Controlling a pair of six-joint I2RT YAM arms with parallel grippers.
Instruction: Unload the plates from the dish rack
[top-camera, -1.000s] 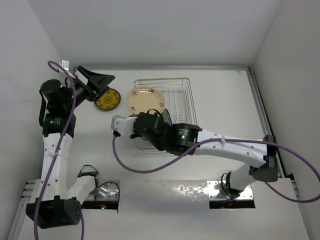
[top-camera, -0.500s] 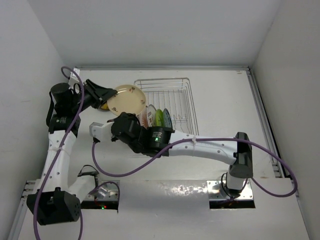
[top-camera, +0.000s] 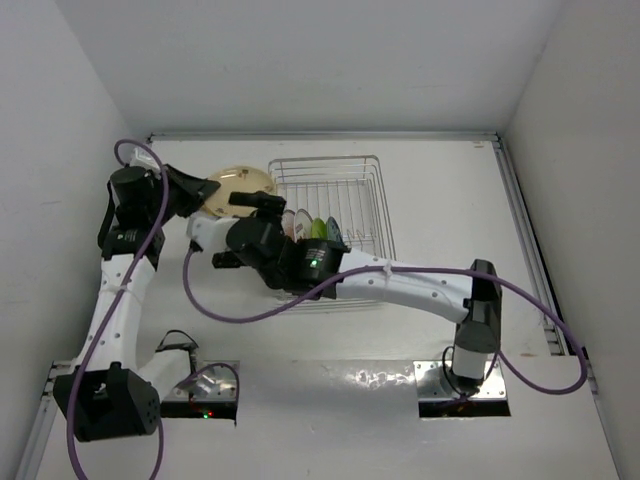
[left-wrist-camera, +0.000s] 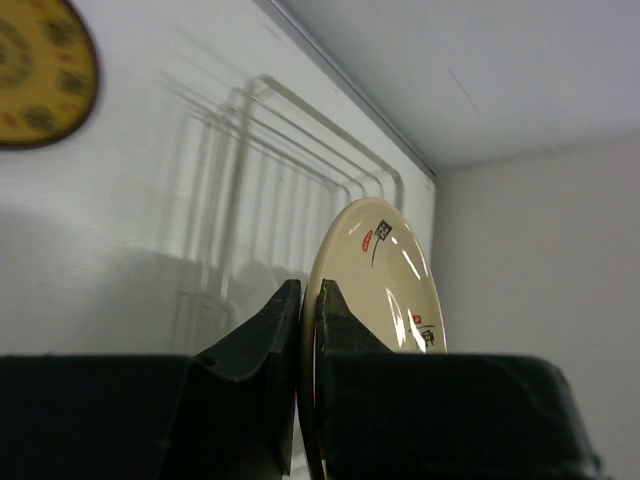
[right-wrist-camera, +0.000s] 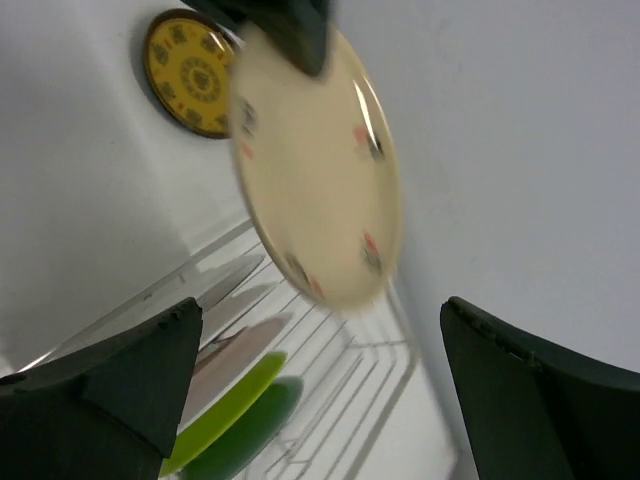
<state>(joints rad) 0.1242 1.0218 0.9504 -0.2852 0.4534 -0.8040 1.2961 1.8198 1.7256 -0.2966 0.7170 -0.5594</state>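
Top external view: the left gripper (top-camera: 205, 193) clamps the rim of a cream plate (top-camera: 240, 180) and holds it tilted above the table (top-camera: 450, 210), just off the far left corner of the dish rack (top-camera: 355, 180). The left wrist view shows the gripper's fingers (left-wrist-camera: 285, 305) pressed onto the plate's edge, with small red and dark marks on the plate's face. The right gripper (right-wrist-camera: 320, 310), close to the cream plate, has its jaws spread wide and grasps nothing. More plates stand upright in the near left part of the rack, among them a lime green plate (top-camera: 318, 229) and a blue-grey plate (top-camera: 335, 236). A dark plate with a yellow centre (left-wrist-camera: 40, 70) lies flat on the table beyond the rack's left side.
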